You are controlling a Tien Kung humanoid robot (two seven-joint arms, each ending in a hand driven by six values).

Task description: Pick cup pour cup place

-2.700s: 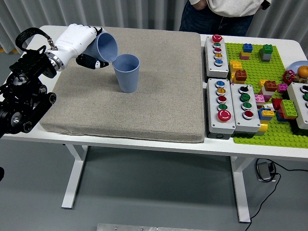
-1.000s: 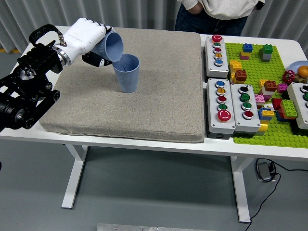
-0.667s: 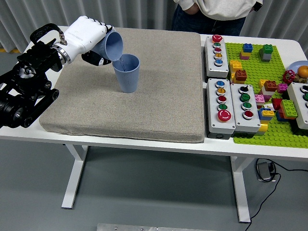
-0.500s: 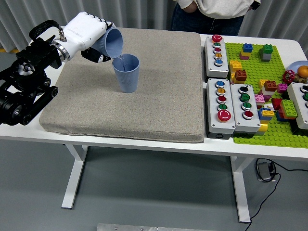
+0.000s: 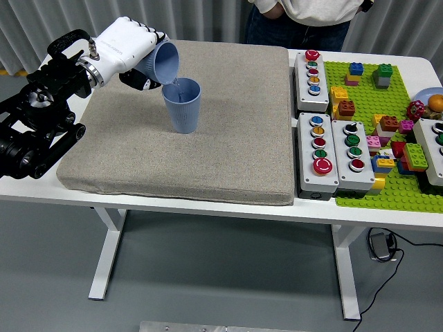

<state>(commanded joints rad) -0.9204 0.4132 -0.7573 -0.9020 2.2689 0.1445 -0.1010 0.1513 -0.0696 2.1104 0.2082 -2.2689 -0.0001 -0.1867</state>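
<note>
— So, left hand (image 5: 124,47)?
— Wrapped around a blue cup (image 5: 160,62), tipped hard toward the right, mouth low over a second blue cup (image 5: 182,105).
— And that second one?
— Upright on the grey mat (image 5: 228,138), just below the tilted rim, nearly touching it.
— Elsewhere?
— Button boxes (image 5: 312,71) and a green brick baseplate (image 5: 374,138) well off to the right on the white table (image 5: 208,200).

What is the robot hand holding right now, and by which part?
The left robot hand grips the tilted blue cup around its body, mouth over the standing cup.
</note>
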